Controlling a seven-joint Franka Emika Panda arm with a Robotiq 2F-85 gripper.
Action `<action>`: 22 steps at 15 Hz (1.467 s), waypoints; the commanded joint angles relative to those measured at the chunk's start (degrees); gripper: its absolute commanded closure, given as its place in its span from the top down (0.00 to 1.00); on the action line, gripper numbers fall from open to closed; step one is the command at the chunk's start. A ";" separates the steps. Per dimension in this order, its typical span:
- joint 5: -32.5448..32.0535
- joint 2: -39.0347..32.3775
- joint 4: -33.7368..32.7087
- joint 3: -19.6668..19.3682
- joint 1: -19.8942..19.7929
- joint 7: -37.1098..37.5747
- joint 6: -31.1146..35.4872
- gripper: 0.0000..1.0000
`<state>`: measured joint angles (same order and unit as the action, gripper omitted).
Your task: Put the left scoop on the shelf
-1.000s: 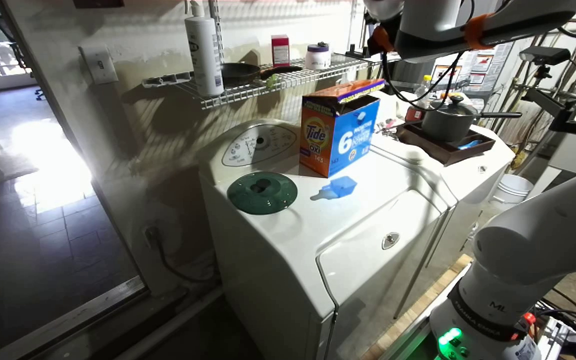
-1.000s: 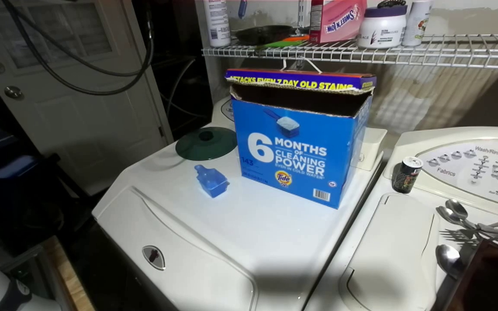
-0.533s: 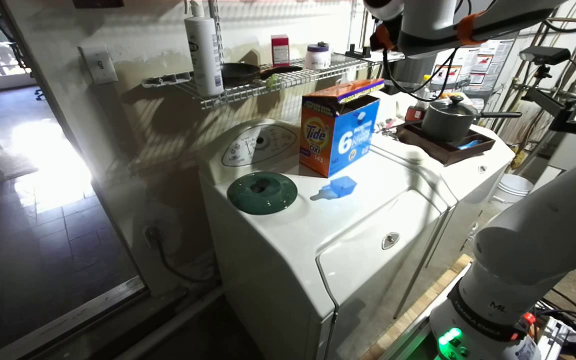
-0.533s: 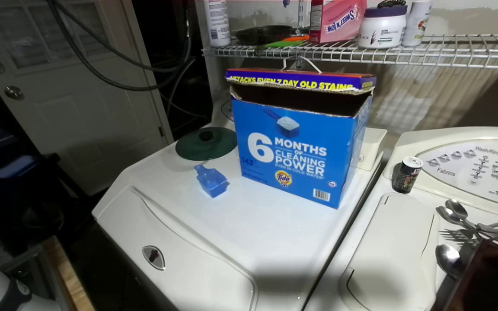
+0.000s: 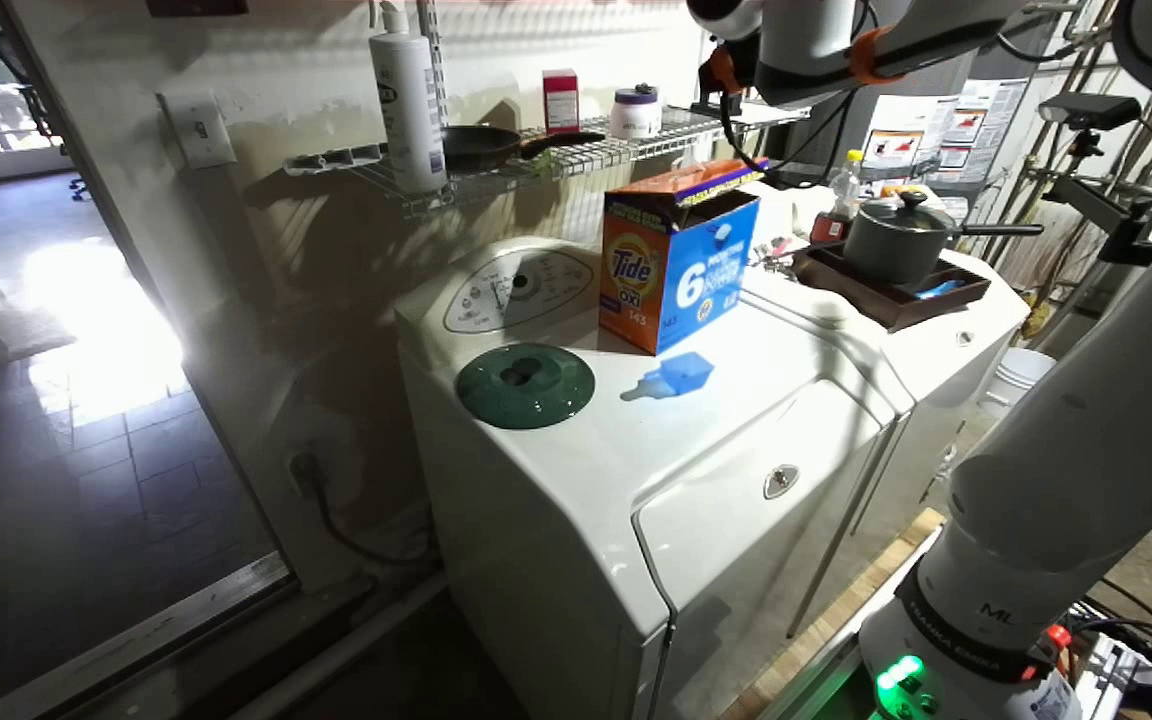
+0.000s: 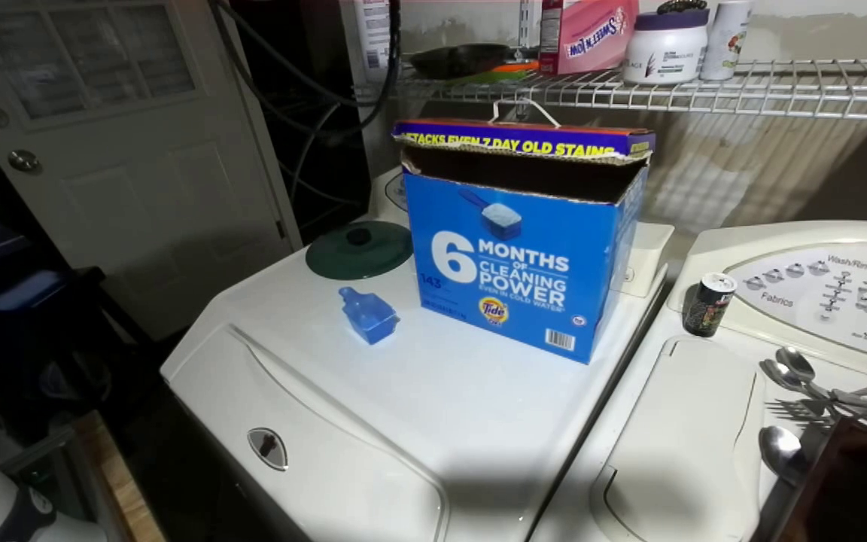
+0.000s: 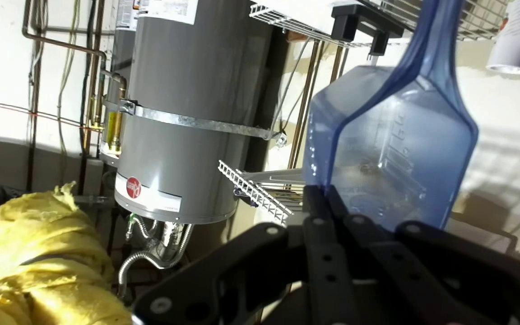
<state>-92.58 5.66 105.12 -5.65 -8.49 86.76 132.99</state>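
Observation:
The left scoop (image 7: 400, 149) is pale, see-through blue plastic. It fills the right side of the wrist view, with its handle at the top. My gripper (image 7: 325, 192) is shut on the scoop's edge. The gripper and held scoop are out of sight in both exterior views; only arm parts and cables show at the top. The shelf (image 5: 681, 135) is a white wire rack on the wall, also in an exterior view (image 6: 780, 89), and part of a white rack shows in the wrist view (image 7: 296, 29). The brighter blue scoop (image 6: 369, 316) lies on the white appliance.
A tall open Tide box (image 6: 509, 263) stands under the shelf, beside the green disc (image 6: 366, 256). The shelf holds a tall white bottle (image 5: 408, 110), a dark pan (image 5: 481, 148), a pink box (image 6: 591, 34) and a white jar (image 6: 663, 49). A pot (image 5: 896, 245) stands further along.
The arm has moved left in an exterior view, and its cables have moved right in an exterior view. A blue handle seen there at the top edge has moved right and out of view.

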 commanded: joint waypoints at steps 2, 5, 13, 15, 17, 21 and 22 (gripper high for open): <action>-0.85 -9.96 -11.72 -0.78 0.50 2.98 2.02 0.01; 0.05 -14.96 -16.91 -0.46 0.50 3.75 2.05 0.01; 1.12 -17.77 -18.41 -0.05 1.08 3.49 1.18 0.02; 1.11 -17.50 -18.42 -0.16 1.00 3.41 1.18 0.02; 1.01 -17.69 -18.60 -0.17 1.05 4.09 0.94 0.01; 0.57 -19.47 -20.42 0.36 1.84 5.24 0.82 0.01; 0.40 -19.94 -20.87 0.47 2.12 5.53 0.70 0.01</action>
<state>-91.73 -12.23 86.81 -5.26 -7.31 90.59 134.10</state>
